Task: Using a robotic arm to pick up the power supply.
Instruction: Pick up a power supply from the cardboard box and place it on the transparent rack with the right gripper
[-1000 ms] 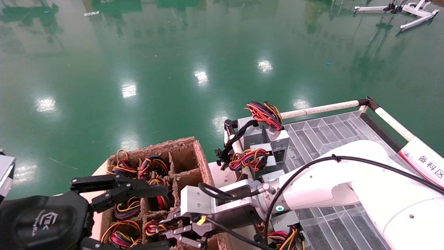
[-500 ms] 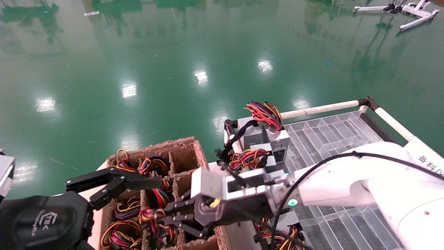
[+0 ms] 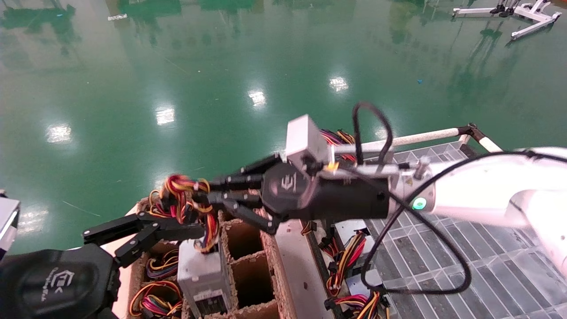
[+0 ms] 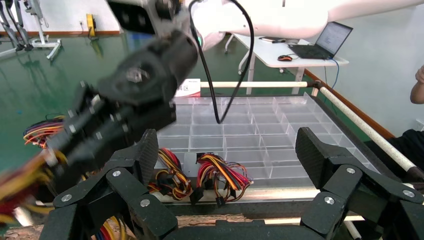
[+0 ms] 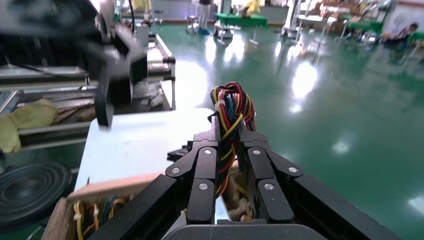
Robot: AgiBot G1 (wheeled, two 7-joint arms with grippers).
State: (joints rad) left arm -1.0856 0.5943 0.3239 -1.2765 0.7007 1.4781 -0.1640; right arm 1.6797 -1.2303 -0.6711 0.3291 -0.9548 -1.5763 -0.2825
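The right gripper (image 3: 208, 195), black with two linkage fingers on the white and silver robotic arm (image 3: 465, 195), is clamped on the looped bundle of red, yellow, orange and black wires (image 3: 184, 195) of the power supply (image 3: 203, 277), a small grey metal box with a dark label on its end. In the right wrist view the wires (image 5: 231, 107) stand pinched between the two closed fingers (image 5: 207, 155). The box hangs below the bundle, partly out of its cell near the middle of the brown, divided cardboard crate (image 3: 266, 248) (though whether its lower end is fully free cannot be told).

The step in hand looks like the lift: the grasp is made, and the unit is coming up by its wires. Other cells along the crate's left side hold more wire bundles (image 3: 153, 299).

The left gripper (image 3: 146, 239), black as well, sits at the crate's left edge with its fingers spread apart and nothing between them.

The next move probably calls for a straight upward pull until the box clears the dividers, then a carry towards the clear plastic compartment tray (image 3: 443, 266) on the right. Since the hold is on wires alone, the box may swing or catch a cardboard wall.
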